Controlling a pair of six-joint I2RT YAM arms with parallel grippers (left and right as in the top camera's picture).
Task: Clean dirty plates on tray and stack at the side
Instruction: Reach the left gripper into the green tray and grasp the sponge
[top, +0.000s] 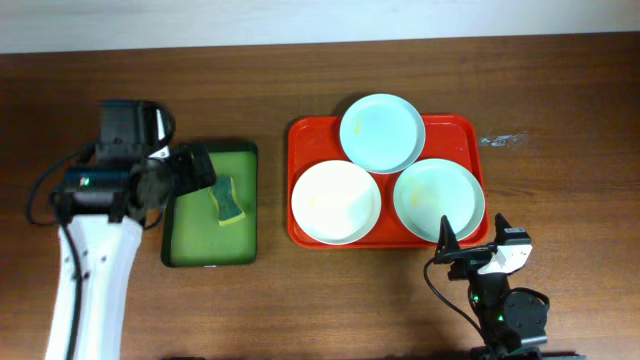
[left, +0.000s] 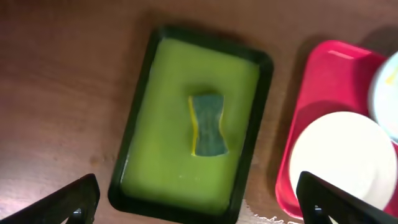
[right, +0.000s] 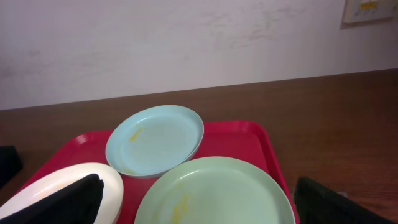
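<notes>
three plates unwashed, sponge not yet in hand

three plates sit on the red tray (top: 305, 135), none overlapping much: a pale blue plate (top: 381, 132) at the back, a white plate (top: 336, 202) at the front left and a mint plate (top: 439, 200) at the front right. yellowish smears show on the blue and mint ones in the right wrist view. nothing is stacked on the table (top: 560, 90) beside the tray, so i judge the cleaning has not started.

the step in hand looks like fetching the sponge (left: 207, 124). it lies flat near the middle of the green tray (top: 190, 235). the left gripper (left: 198, 186) hovers above it with jaws spread wide and holding nothing. the right gripper (right: 199, 199) waits just off the front edge of the red tray, near the mint plate, jaws also apart and empty.

next, the left arm likely needs to drop straight down and close across the sponge's narrow waist. the right may need to steady a plate.

count: three plates, one red tray, one green tray, one sponge, two grippers.
</notes>
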